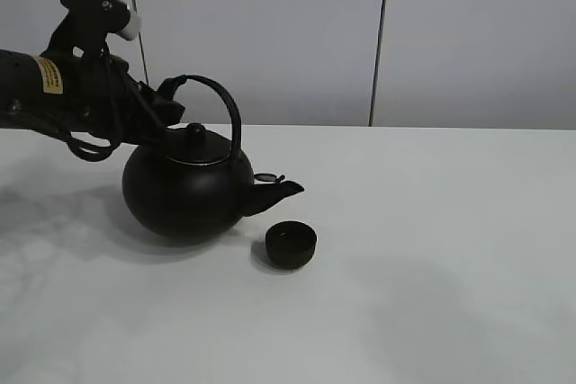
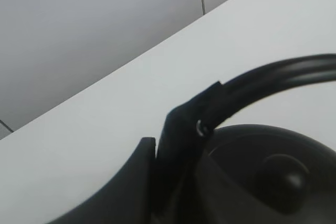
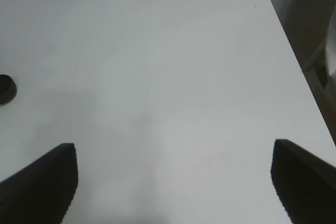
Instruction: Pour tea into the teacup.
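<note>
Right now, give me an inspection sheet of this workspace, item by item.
Surface: white table, bare apart from the job's things.
Job's things: black kettle tilted, spout toward the teacup; the teacup sits upright just below the spout tip.
Clutter: nothing seen.
Hands: left hand shut on the kettle's arched handle near its base; right hand open above bare table, holding nothing.
Cables: black cable loop hanging under the left arm.
Surroundings: pale panelled wall behind the table.
</note>
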You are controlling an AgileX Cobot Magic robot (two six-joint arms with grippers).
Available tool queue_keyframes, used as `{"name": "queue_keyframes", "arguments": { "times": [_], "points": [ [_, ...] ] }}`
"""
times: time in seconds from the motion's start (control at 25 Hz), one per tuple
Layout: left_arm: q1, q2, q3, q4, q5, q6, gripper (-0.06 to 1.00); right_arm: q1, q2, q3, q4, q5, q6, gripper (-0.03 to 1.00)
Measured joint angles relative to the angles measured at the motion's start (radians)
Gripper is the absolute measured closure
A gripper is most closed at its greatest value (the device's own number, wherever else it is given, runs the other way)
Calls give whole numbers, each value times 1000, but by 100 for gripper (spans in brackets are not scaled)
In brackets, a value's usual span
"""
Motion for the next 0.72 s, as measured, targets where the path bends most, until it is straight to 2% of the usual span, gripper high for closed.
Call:
{"name": "queue_keyframes", "arguments": {
  "times": [0.12,0.24,0.48,0.72],
  "points": [
    [9,0,9,-45,-42,-68,83,0,0,0,0,0,0,27],
    [25,0,53,-110,-135,-90,83,0,0,0,0,0,0,27],
    [36,0,188,-211,-296,-56,83,0,0,0,0,0,0,27],
    [36,0,250,-237,-327,16,83,0,0,0,0,0,0,27]
  ]
}}
